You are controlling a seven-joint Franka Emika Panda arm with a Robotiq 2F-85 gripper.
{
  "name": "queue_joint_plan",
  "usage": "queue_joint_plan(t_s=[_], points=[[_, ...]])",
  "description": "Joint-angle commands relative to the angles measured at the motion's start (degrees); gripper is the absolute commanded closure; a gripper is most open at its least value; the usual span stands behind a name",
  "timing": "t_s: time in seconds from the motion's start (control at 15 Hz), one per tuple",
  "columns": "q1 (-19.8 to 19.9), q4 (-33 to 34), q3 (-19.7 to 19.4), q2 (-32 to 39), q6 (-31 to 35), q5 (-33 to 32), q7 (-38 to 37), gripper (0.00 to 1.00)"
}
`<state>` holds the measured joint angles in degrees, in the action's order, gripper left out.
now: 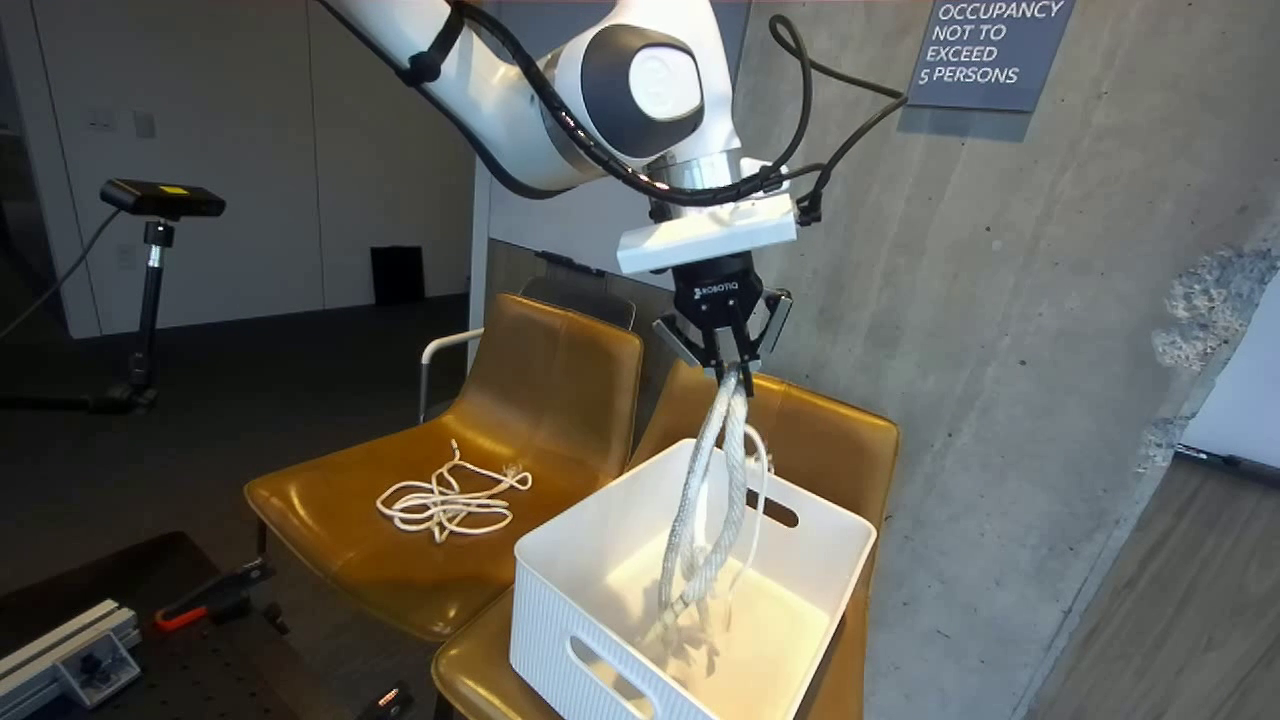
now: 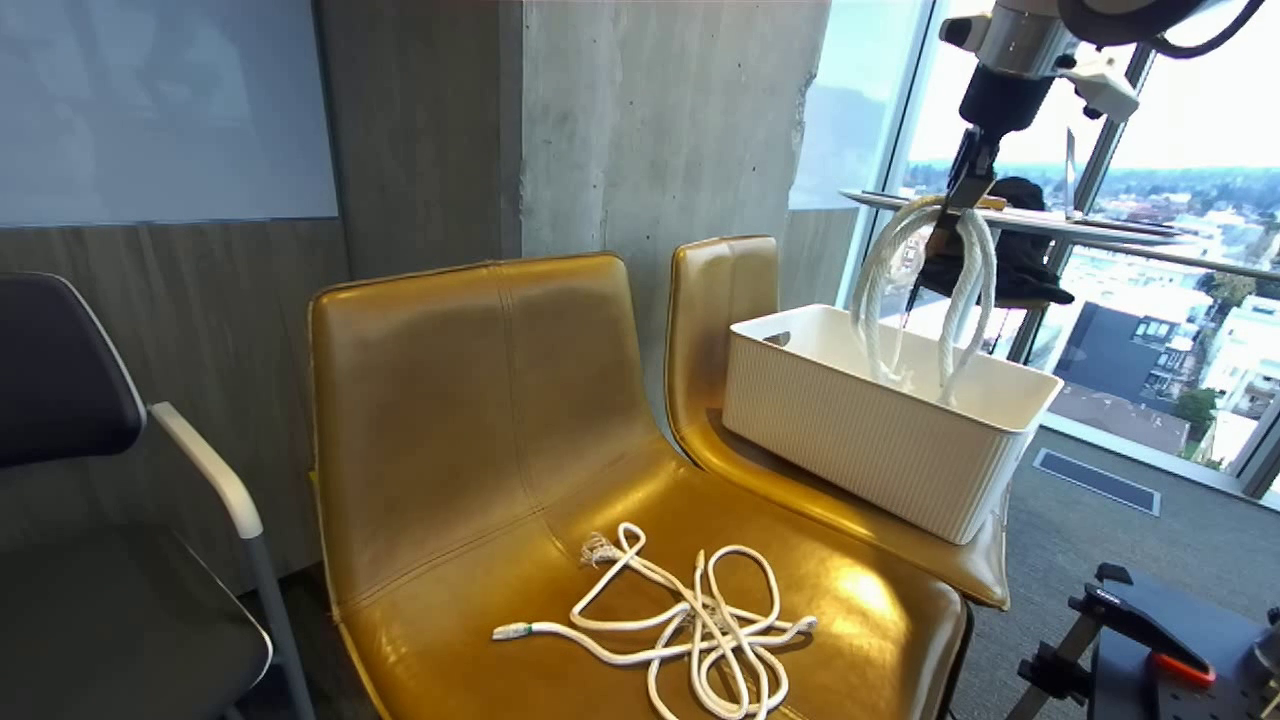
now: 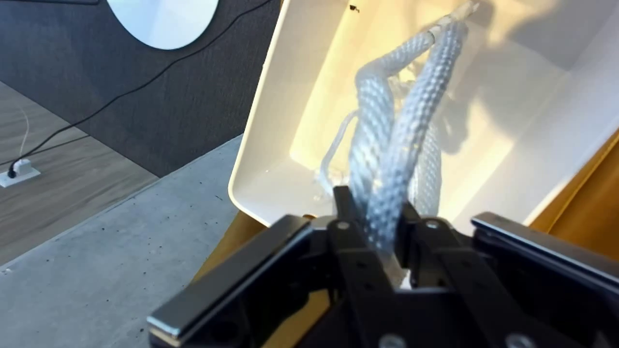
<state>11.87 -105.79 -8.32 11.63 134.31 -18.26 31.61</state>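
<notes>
In an exterior view, the gripper [image 1: 734,378], clamped on the rope [image 1: 735,450], hangs it partly inside the bin [image 1: 548,620]. In an exterior view, its loops [image 2: 872,285] spread to both sides; a low, centred release would likely suit. In the wrist view, the rope passes between the fingers [image 3: 345,205]; opening wide should avoid snags.

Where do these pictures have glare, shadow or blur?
In the wrist view, the hanging rope blurs near the claw, and shadows fall inside the white bin; in an exterior view, the window is washed out at the top and glare shines on the chair seat; in an exterior view, the floor is very dark.
</notes>
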Motion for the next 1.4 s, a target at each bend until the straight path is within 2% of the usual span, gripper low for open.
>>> queue_joint_plan(t_s=[0.0, 0.2, 0.4, 0.67, 0.93, 1.33], points=[[-1.0, -2.5, 0.6, -2.6, 2.0, -0.1, -1.1, 0.46], [-2.0, -3.9, 1.2, -4.2, 2.3, -0.2, -1.5, 0.23], [-4.4, -8.4, 2.9, -6.8, 4.0, -0.3, -2.7, 0.02], [-8.8, -15.5, 6.6, -8.8, 7.7, 0.3, -6.1, 0.0], [-13.7, -20.8, 11.0, -7.5, 11.3, 1.1, -9.9, 0.0], [-18.6, -22.9, 15.3, 0.7, 17.7, 0.1, -14.1, 0.0]])
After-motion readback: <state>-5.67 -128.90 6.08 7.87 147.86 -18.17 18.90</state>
